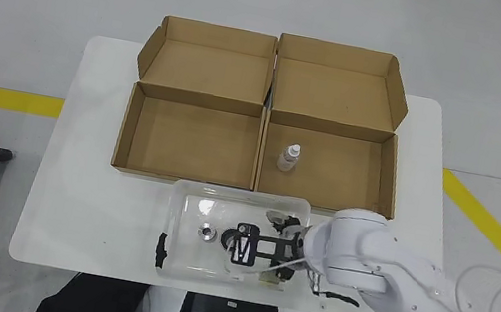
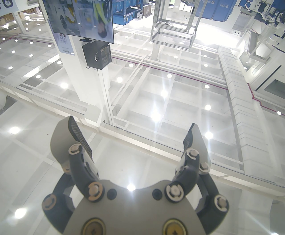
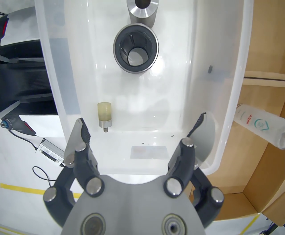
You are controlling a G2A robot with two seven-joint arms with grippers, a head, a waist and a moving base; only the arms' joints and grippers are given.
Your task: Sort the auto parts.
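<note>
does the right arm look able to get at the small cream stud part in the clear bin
Probably yes. The right gripper hangs open over the bin, and the cream stud part lies uncovered on its floor close by. The bin wall beside it may crowd the grasp.

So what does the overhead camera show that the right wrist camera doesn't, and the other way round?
From overhead: the empty left cardboard box, beside the right one.
From the right wrist: a cream plug with a threaded stud, inside the bin.
In both: the clear plastic bin, the steel sleeve, the dark-lined metal bushing, the white bottle in the right cardboard box, and the right gripper, open over the bin.
</note>
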